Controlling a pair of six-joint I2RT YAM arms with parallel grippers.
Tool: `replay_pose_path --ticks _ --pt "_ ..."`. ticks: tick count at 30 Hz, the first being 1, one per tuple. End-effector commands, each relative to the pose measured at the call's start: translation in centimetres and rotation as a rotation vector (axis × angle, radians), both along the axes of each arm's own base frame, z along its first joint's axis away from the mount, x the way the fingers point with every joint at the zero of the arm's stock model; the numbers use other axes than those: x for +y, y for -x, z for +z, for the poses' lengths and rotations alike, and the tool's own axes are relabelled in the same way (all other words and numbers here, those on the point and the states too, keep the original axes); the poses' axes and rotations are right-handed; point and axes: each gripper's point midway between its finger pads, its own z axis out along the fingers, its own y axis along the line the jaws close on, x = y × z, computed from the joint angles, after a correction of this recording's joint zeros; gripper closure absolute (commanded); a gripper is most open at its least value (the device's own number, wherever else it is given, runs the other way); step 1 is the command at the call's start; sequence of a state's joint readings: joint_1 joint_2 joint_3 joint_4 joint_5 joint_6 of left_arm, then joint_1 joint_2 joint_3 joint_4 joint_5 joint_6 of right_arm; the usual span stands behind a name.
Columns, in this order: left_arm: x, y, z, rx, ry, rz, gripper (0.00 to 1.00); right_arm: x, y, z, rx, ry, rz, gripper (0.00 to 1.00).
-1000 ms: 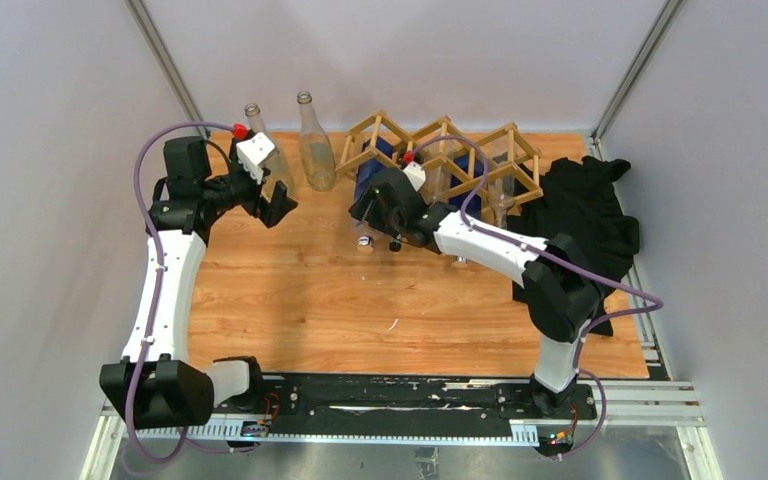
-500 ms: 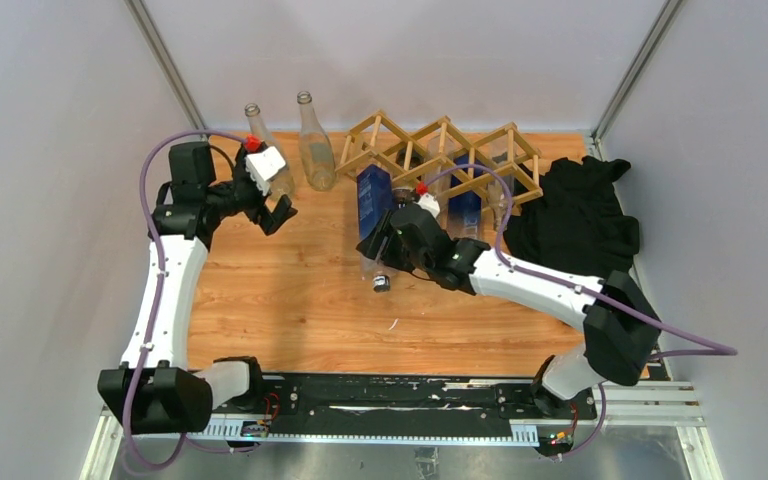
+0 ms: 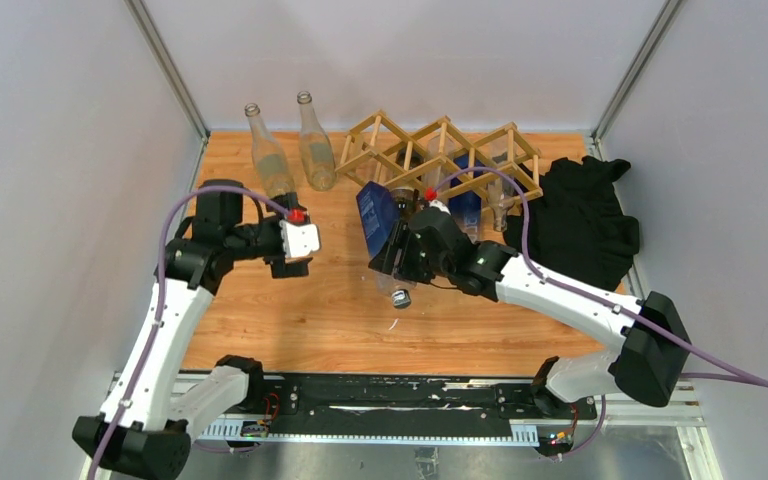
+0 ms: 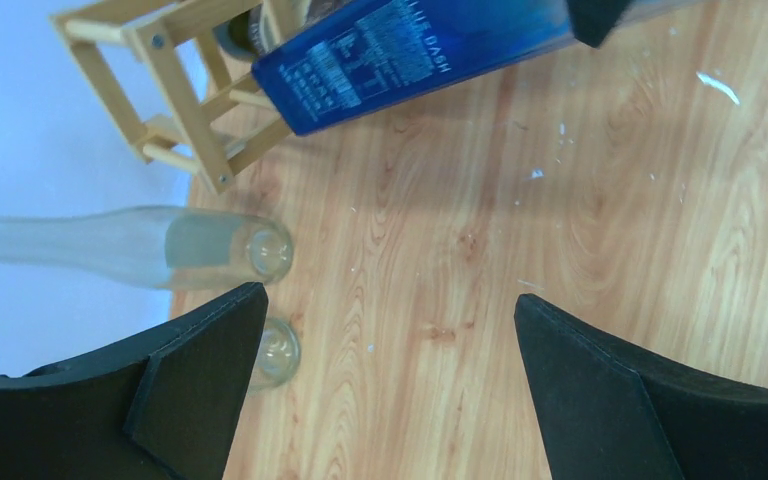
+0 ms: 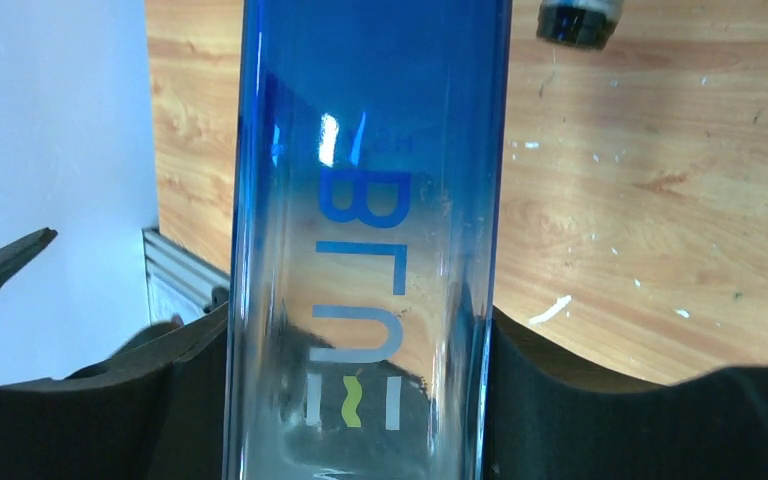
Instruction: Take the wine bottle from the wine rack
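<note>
The light wooden lattice wine rack stands at the back of the table; its corner shows in the left wrist view. My right gripper is shut on a blue glass wine bottle and holds it tilted in front of the rack, clear of the cells, cap end toward me. In the right wrist view the bottle fills the space between my fingers. A second blue bottle stays in the rack. My left gripper is open and empty over the table, left of the held bottle.
Two clear glass bottles stand at the back left, beside the rack; they also show in the left wrist view. A black cloth lies heaped at the right edge. Grey walls enclose the table.
My right gripper has drawn the blue bottle out of the rack and toward the near side. My left arm has moved slightly from the clear bottles toward the near side.
</note>
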State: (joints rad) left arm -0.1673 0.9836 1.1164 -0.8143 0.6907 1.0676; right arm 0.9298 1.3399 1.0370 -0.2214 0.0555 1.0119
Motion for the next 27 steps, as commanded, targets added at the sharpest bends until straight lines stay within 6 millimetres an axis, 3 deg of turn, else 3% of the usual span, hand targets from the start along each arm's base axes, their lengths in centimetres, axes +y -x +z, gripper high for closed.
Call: replay_pose_path --ticks 1,9,14,19,27 --pt "-0.3 2.9 -0.6 -0.153 -0.142 -0.143 0.0 1.6 1.2 7.7 -0.148 -0.135 0.157 1.0" --pt "-3.1 5.9 -0.2 -0.242 -0.171 -0.295 0.0 1.9 4.6 9.2 -0.108 -0.14 0.346 1.0" --pt "-5.0 7.8 -1.2 -0.211 -0.188 -0.365 0.0 2.4 6.3 9.5 -0.083 -0.143 0.43 1.0" --pt "-5.6 7.9 -1.9 -0.211 -0.22 -0.399 0.0 3.6 7.6 10.6 -0.083 -0.139 0.513 1.0" --pt "-5.7 7.8 -2.6 -0.228 -0.248 -0.41 0.0 7.3 8.8 12.2 -0.08 -0.166 0.632 1.0"
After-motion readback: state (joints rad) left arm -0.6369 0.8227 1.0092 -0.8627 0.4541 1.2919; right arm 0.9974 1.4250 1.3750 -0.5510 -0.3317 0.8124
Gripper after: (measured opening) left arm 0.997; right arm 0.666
